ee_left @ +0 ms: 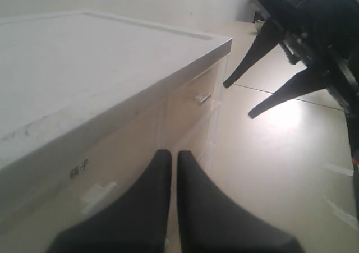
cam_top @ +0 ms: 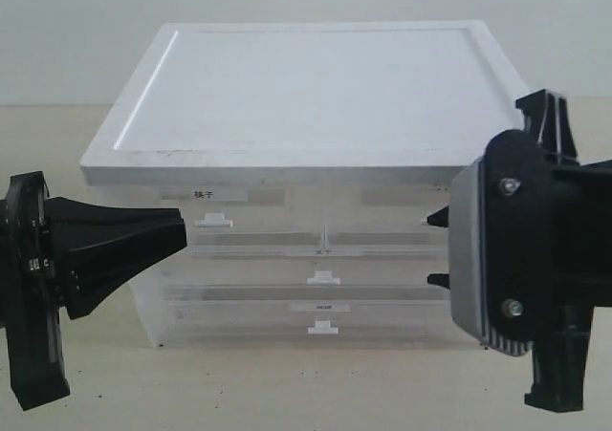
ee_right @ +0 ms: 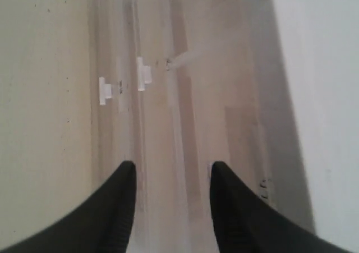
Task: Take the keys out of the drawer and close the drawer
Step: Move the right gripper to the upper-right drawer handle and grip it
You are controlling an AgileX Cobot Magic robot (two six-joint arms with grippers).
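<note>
At 9 o'clock of the cabinet (cam_top: 306, 87), the left hand (cam_top: 177, 232) hangs empty, fingers pressed together, aimed at the bold-lettered neighbour (cam_top: 268, 216); the drawer (cam_top: 382, 213), top row, right half, looks shut, its long axis running 9 to 3; the keys are out of sight, presumably inside; the right hand (cam_top: 435, 249), jaws spread wide around nothing, is the nearer, the drawer front just beside its tips at its 9 o'clock.

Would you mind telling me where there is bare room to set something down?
The cabinet's white top is bare. So is the table strip before the drawers, between the left gripper and right gripper. Crowded: the cabinet's right front, around the right gripper.
</note>
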